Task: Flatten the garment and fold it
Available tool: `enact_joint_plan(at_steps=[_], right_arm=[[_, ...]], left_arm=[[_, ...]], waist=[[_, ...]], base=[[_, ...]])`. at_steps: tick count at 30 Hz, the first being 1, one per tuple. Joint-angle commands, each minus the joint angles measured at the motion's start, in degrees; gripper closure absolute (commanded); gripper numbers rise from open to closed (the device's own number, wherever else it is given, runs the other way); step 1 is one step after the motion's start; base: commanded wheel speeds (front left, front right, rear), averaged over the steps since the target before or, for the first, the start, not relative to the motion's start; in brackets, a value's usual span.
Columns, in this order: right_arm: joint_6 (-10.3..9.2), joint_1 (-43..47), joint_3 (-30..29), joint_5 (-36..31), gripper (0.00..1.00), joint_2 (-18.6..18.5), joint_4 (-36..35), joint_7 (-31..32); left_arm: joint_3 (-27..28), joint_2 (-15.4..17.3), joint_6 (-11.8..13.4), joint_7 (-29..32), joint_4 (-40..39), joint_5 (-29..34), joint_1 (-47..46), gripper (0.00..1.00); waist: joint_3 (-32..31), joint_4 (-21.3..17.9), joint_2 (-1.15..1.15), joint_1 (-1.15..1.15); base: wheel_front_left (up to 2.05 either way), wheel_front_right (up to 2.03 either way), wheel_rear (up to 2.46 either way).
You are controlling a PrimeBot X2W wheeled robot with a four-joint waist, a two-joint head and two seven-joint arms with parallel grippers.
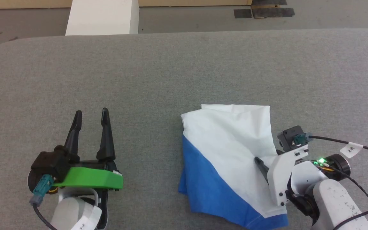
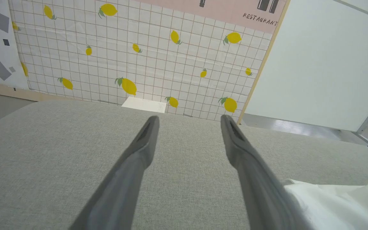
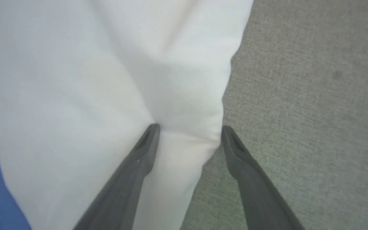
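Blue-and-white shirt [image 1: 228,143] folded in a bundle on the grey table [image 1: 171,70], right of centre; both grippers empty.
Right gripper [image 3: 190,127] spread wide, straddling the shirt's white right edge, one finger on the cloth and the other just off it over the table. That is probably lined up to pinch or press that fold; contact is hard to judge. Left gripper [image 1: 91,111] is equally wide open over bare table, well apart from the shirt, likely parked out of the way. The shirt lies directly on the table, not in any container.
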Motion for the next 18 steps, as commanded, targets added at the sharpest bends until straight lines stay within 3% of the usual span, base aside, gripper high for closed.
enact_joint_plan(at_steps=[1,2,3,4,5,13,18], right_arm=[[-0.09,0.2,0.5,0.2,0.0,-0.1,1.5,0.9],[-0.09,0.2,0.9,0.8,0.0,-0.2,2.1,1.3],[-0.09,0.1,1.1,1.4,0.1,-0.3,2.7,1.9],[-0.09,-0.1,1.3,1.8,0.63,-0.6,3.0,2.0],[-0.09,-0.2,1.4,2.4,1.0,-0.8,3.2,2.2],[-0.09,-2.1,3.6,6.3,1.0,-4.6,1.3,2.8],[-0.09,-3.0,8.0,8.7,1.0,-12.1,-3.5,3.5]], left_arm=[[-0.1,-0.1,0.2,-0.2,-0.1,0.0,-0.7,0.0],[-0.2,-0.1,0.2,-0.2,0.0,-0.1,-0.8,0.0],[-0.3,-0.1,0.3,-0.2,0.0,-0.1,-0.9,0.0],[-0.3,-0.1,0.3,-0.2,0.0,-0.1,-1.0,0.0],[-0.4,-0.1,0.4,-0.2,0.0,-0.2,-1.0,0.0],[-0.5,-0.1,0.6,-0.2,0.1,-0.1,-0.9,0.0],[-0.4,-0.1,0.7,-0.2,-0.5,0.3,-0.9,0.0]], waist=[[0.4,0.4,0.32,0.0],[0.5,0.5,0.32,0.0],[0.6,0.6,0.32,0.0],[0.7,0.6,0.32,0.0],[0.7,0.7,0.32,0.0],[0.5,-0.1,0.32,0.0],[0.9,-2.5,0.32,0.0]], base=[[0.0,0.0,0.0],[0.0,0.0,0.0],[0.0,0.0,0.0],[0.0,0.0,0.0],[0.0,0.0,0.0],[0.0,0.0,0.0],[0.0,0.0,0.0]])
